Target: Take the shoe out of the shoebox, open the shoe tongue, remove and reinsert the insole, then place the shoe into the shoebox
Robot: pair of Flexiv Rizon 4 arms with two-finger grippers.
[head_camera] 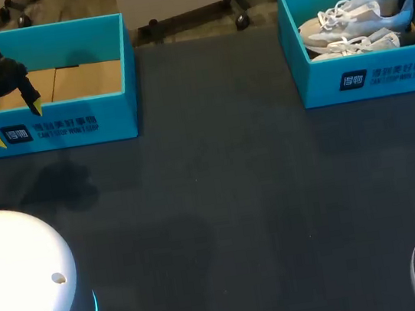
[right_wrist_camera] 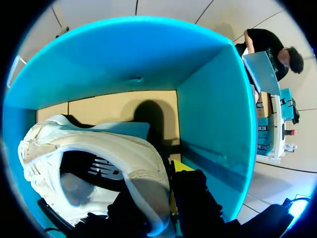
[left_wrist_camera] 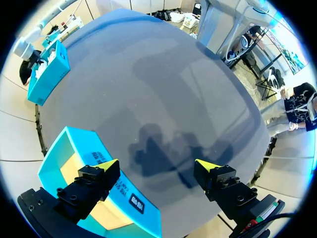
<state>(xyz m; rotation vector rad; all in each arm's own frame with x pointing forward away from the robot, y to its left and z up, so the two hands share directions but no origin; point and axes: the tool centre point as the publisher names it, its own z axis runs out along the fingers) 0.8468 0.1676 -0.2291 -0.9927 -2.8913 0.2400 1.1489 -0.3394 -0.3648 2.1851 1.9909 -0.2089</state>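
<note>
Right gripper, half hidden behind the heel of the white shoe inside the two-o'clock shoebox: it grips the shoe. Left gripper gapes empty over the ten-o'clock shoebox. Dark table spreads between.

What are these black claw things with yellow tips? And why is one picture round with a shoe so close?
They are the pincers of a robot with two arms. The wide picture looks down on the dark table from above. The two round ones come from cameras on its wrists. The left pincer hangs open over the edge of an empty blue shoebox. The right pincer is inside the other shoebox, at the heel of a white sneaker, so it looks huge. That pincer is gripping the sneaker.
</note>
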